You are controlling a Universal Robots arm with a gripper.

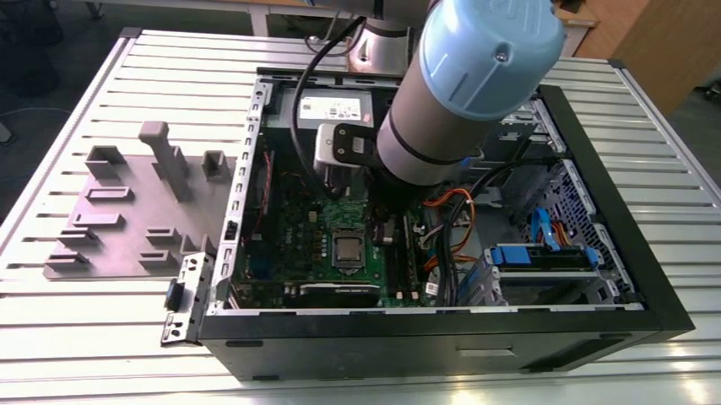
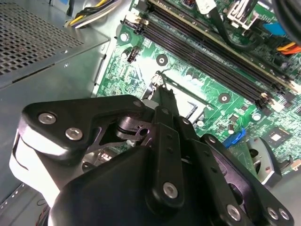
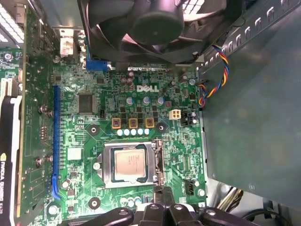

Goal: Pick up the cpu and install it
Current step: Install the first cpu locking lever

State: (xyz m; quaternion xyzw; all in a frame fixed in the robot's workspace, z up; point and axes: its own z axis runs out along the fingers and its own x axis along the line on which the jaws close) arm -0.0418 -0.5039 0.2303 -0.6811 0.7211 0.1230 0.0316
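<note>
The cpu [image 3: 130, 164] is a small square chip with a silver-grey lid. It lies flat in the metal-framed socket [image 3: 107, 181] on the green motherboard [image 1: 321, 224], where it also shows as the cpu [image 1: 347, 247] in the exterior view. My gripper [image 3: 160, 192] hangs inside the open computer case, just above the board at one corner of the socket. In the second wrist view the gripper [image 2: 162, 90] has its two black fingers pressed together into one narrow tip, with nothing between them. The cpu is apart from the fingers.
A black fan [image 3: 155, 23] and coloured wires [image 3: 214, 80] stand near the socket. Long memory slots [image 2: 211, 52] run beside it. The case walls [image 1: 609, 211] enclose the arm, with a blue drive bracket [image 1: 541, 253] inside. A grey-purple fixture plate [image 1: 124, 228] lies on the slatted table at the exterior view's left.
</note>
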